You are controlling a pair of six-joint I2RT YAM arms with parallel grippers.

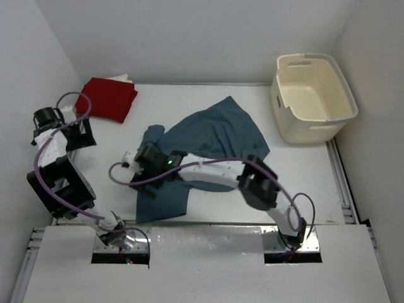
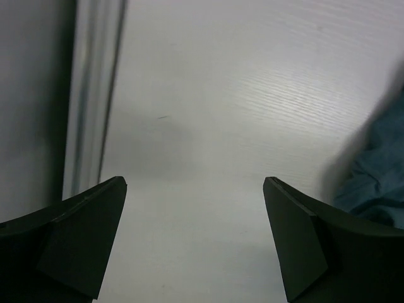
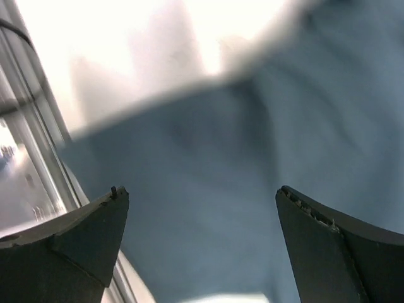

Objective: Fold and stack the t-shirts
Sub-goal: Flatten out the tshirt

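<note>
On the desk (image 1: pixel 303 183), the slate blue-grey t-shirt (image 1: pixel 211 132) lies spread and rumpled at the centre, one part reaching toward the near edge. The bright red t-shirt (image 1: pixel 108 98) lies folded at the far left corner. A white t-shirt (image 1: pixel 121 77) shows just behind it, touching its far edge. The cream laundry basket (image 1: pixel 287 126) stands at the far right, close to the blue-grey t-shirt.

The left fingers (image 2: pixel 82 233) stand wide apart and hold nothing. In the left wrist view they frame bare desk surface, with the side rail (image 2: pixel 95 95) at the left and a fold of blue-grey cloth at the right margin.

The right fingers (image 3: pixel 76 240) are likewise spread wide with nothing between them. In the right wrist view they are over the blue-grey t-shirt, which fills most of that view. The fingertips do not touch the cloth. In the top view the right arm reaches across the near part of this t-shirt toward its left side.
</note>
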